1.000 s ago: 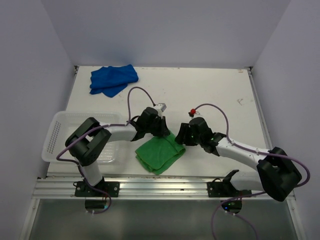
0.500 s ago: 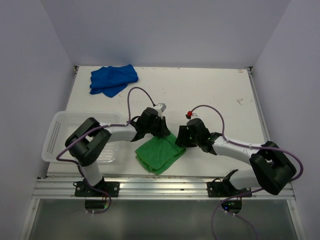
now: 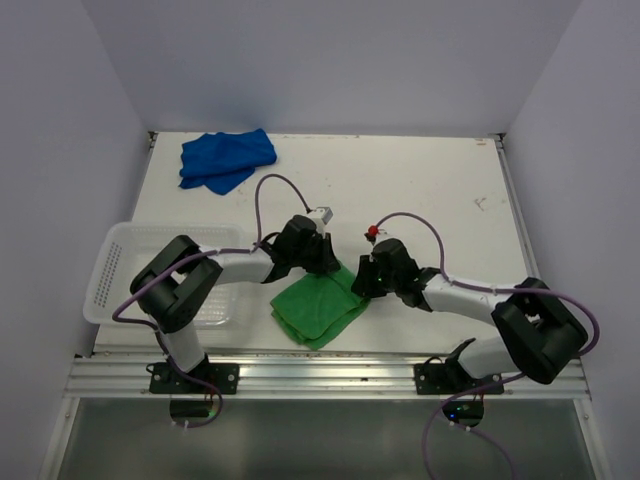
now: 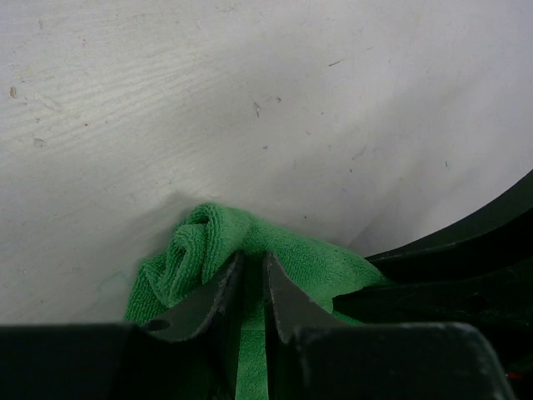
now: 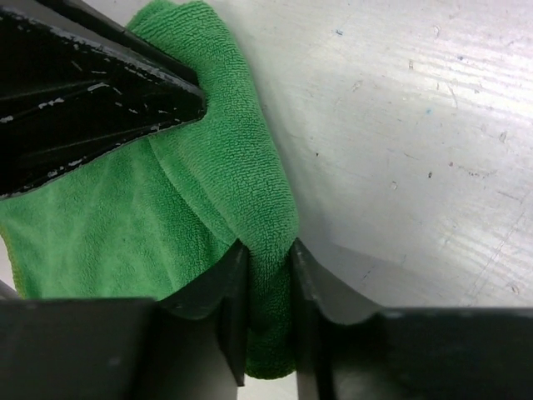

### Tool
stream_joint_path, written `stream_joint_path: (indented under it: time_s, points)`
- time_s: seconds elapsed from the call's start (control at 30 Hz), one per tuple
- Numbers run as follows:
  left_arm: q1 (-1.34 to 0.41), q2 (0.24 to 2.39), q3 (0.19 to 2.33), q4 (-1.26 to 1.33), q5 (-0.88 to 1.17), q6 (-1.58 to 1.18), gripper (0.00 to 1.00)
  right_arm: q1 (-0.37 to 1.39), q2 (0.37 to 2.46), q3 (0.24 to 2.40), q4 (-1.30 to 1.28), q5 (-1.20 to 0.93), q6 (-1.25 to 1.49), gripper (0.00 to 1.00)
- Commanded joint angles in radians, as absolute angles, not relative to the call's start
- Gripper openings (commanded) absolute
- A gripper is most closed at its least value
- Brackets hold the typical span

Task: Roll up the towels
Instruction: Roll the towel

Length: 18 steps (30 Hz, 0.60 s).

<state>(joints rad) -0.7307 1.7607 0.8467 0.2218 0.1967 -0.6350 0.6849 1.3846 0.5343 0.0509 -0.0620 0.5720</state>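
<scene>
White tabletop (image 3: pixel 430 190): right gripper (image 5: pixel 266 267) has just pinched the bright green cloth towel (image 3: pixel 312 308) by its edge — left gripper (image 4: pixel 252 275) is clamped on it too — so rolling looks ready to start.

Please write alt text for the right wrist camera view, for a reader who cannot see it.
The right gripper pinches the folded edge of a bright green soft cloth towel lying on a white table.

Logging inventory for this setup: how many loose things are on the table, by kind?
Towels: 2 (green towel, blue towel)
Baskets: 1 (white basket)
Total: 3
</scene>
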Motion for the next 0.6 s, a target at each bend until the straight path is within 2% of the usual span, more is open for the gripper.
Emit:
stream_joint_path:
  time_s: [0.0, 0.1, 0.13, 0.27, 0.57]
  points:
    - [-0.738, 1.75, 0.842, 0.132, 0.146, -0.606, 0.18, 0.699, 1.359, 0.491, 0.063, -0.071, 0.509, 0.21]
    - [-0.739, 1.749, 0.862, 0.112, 0.143, -0.601, 0.19, 0.735, 1.319, 0.476, 0.057, -0.002, 0.486, 0.03]
    - [-0.738, 1.746, 0.871, 0.104, 0.137, -0.6, 0.19, 0.748, 1.31, 0.472, 0.052, 0.059, 0.483, 0.0]
    - [-0.724, 1.733, 0.94, 0.046, 0.118, -0.581, 0.26, 0.854, 1.27, 0.468, 0.038, 0.229, 0.462, 0.0]
    - [-0.62, 1.631, 0.965, -0.057, 0.138, -0.552, 0.27, 1.041, 1.284, 0.523, 0.009, 0.555, 0.454, 0.0]
